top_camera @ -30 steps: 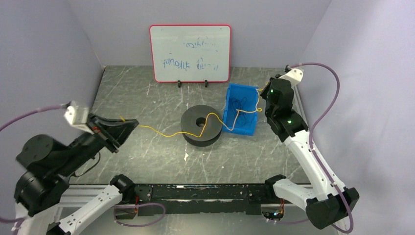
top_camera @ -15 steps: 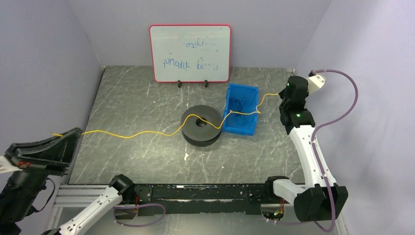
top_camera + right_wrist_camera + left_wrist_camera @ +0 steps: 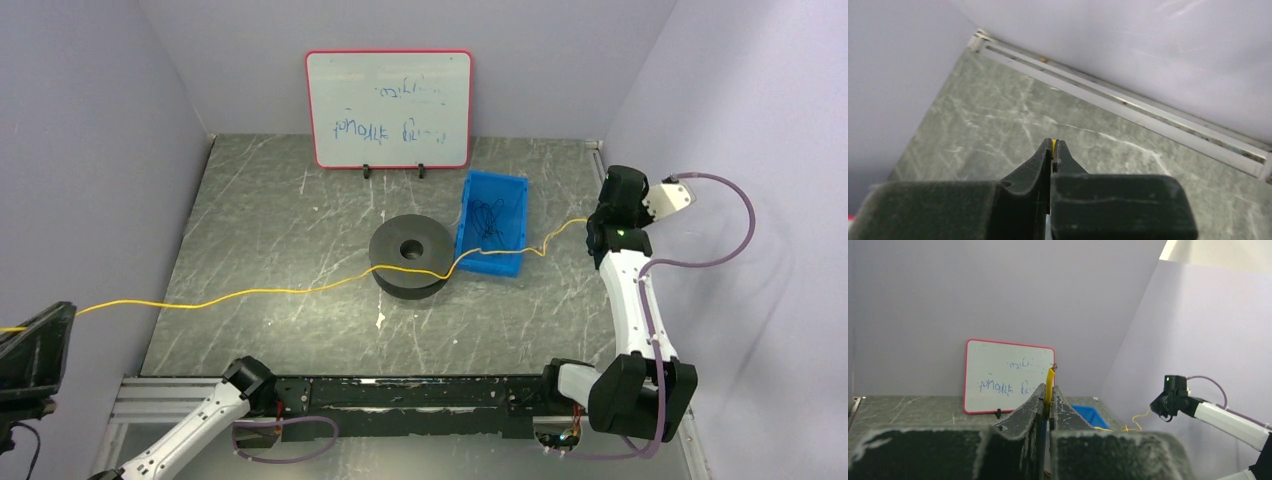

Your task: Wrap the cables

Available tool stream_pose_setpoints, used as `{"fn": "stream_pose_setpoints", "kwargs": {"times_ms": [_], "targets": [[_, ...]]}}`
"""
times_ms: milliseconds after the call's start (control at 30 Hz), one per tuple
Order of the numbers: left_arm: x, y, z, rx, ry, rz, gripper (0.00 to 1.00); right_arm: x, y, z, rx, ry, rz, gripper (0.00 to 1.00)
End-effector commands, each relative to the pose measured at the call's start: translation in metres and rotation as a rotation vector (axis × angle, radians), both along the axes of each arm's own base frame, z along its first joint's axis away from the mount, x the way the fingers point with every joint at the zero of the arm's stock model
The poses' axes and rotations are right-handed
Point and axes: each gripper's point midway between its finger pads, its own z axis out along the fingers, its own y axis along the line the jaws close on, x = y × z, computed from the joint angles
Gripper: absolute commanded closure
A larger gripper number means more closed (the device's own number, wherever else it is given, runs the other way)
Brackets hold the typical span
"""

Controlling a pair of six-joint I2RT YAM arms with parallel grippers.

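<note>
A thin yellow cable (image 3: 270,291) stretches across the table from far left to far right, passing over the front of a black spool (image 3: 410,256) and the front wall of a blue bin (image 3: 492,228). My left gripper (image 3: 20,330) is at the left edge, off the table, shut on one end of the cable (image 3: 1049,382), whose tip sticks up between the fingers. My right gripper (image 3: 592,224) is at the table's right edge, shut on the other end (image 3: 1053,145). Dark thin cables lie tangled inside the bin.
A red-framed whiteboard (image 3: 389,108) stands at the back of the table. A small white scrap (image 3: 380,320) lies in front of the spool. Purple walls close in on both sides and the back. A metal rail (image 3: 400,392) runs along the near edge.
Both arms have swung outward, the left far to the left and the right to the right edge. The yellow cable has been pulled longer and straighter, its loop drawn out of the bin.
</note>
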Motion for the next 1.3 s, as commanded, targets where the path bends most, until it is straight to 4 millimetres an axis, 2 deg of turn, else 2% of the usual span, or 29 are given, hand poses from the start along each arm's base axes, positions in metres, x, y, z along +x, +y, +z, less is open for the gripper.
{"fn": "stream_pose_setpoints", "kwargs": {"times_ms": [0,300,533,800,933,967,1067,1133,1267], "targets": [[-0.013,0.02,-0.006,0.004,-0.004,0.029,0.93,-0.026,-0.025,-0.041,0.069,0.06,-0.148,1.0],[-0.044,0.057,-0.01,-0.087,-0.034,-0.021,0.93,-0.052,-0.045,-0.106,0.229,0.119,-0.228,1.0],[-0.065,0.082,-0.012,-0.147,-0.068,-0.075,0.93,-0.075,-0.061,-0.146,0.291,0.19,-0.311,1.0],[-0.07,0.087,-0.014,-0.155,-0.073,-0.117,0.93,-0.092,-0.07,-0.186,0.385,0.261,-0.356,1.0],[-0.064,0.081,-0.016,-0.14,-0.058,-0.129,0.93,-0.089,-0.072,-0.185,0.382,0.254,-0.323,0.99],[-0.063,0.079,-0.017,-0.136,-0.054,-0.132,0.93,-0.086,-0.072,-0.182,0.379,0.247,-0.305,0.88],[-0.059,0.072,-0.017,-0.124,-0.046,-0.14,0.93,-0.073,-0.07,-0.164,0.368,0.198,-0.239,0.39],[-0.057,0.069,-0.016,-0.12,-0.045,-0.148,0.93,-0.065,-0.068,-0.15,0.369,0.159,-0.203,0.26],[-0.05,0.061,-0.016,-0.112,-0.034,-0.161,0.93,-0.042,-0.05,-0.117,0.372,0.058,-0.099,0.16]]}}
